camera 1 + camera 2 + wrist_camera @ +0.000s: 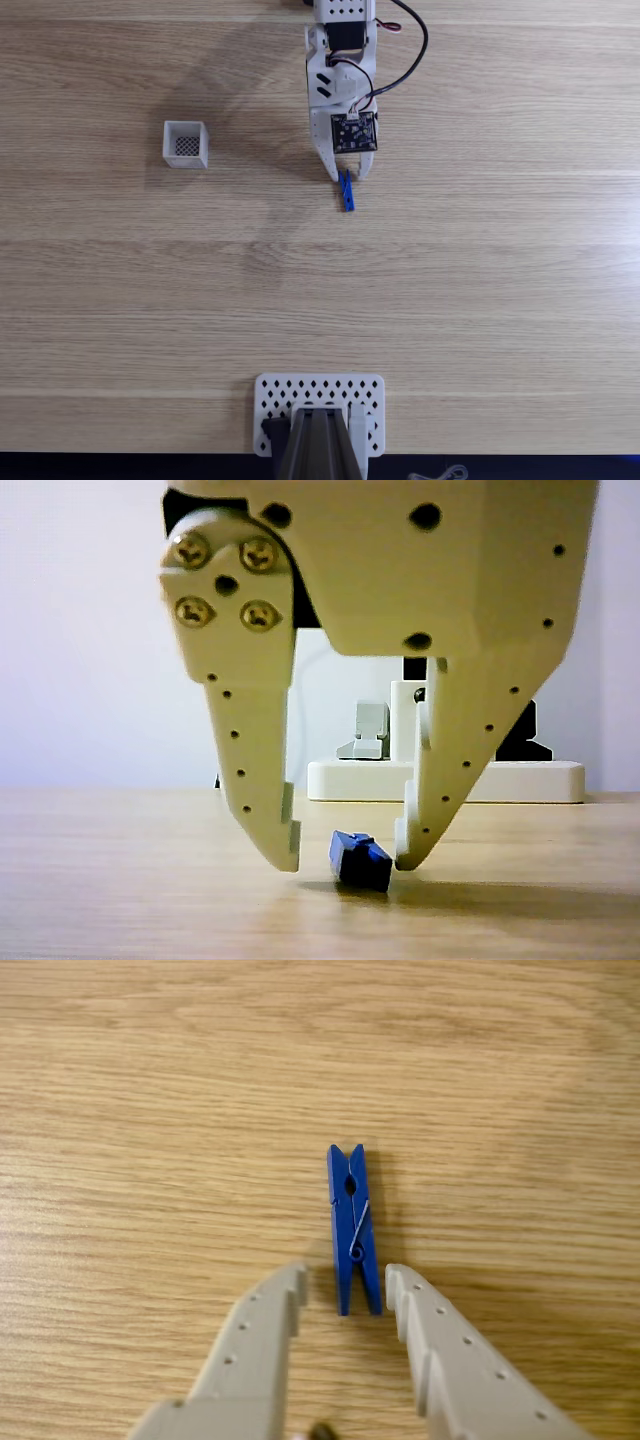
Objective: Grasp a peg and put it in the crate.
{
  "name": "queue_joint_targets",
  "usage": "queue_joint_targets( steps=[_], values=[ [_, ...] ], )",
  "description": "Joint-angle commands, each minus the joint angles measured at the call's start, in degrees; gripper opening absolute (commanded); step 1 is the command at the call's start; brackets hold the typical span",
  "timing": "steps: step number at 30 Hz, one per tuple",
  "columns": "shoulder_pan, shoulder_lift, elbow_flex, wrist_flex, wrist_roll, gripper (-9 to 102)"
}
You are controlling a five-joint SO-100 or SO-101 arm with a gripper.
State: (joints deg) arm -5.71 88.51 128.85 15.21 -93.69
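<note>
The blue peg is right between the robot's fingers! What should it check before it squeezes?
1. Peg lies between the fingertips of the gripper: ok; its near end sits in the gap in the wrist view.
2. Jaws open wide enough: ok; there is space on both sides of the peg, less on the right in the wrist view.
3. Fingertips low enough: ok; in the other view they reach down nearly to the table, level with the peg.
4. Peg flat on the table: ok.
5. Crate open, upright and empty: ok.
6. Grip centred along the peg: not ok; the fingertips flank only the peg's end.
</note>
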Motion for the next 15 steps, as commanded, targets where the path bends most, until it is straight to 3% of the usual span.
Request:
queue_joint_targets(
  steps=[1,11,15],
  values=[
    [0.9,2.9,-2.8,-1.2,0.5,-1],
    [1.1,4.5,-1.8,-2.2,0.3,0],
    [3.3,9.7,-3.4,-6.2,0.4,0]
  ],
)
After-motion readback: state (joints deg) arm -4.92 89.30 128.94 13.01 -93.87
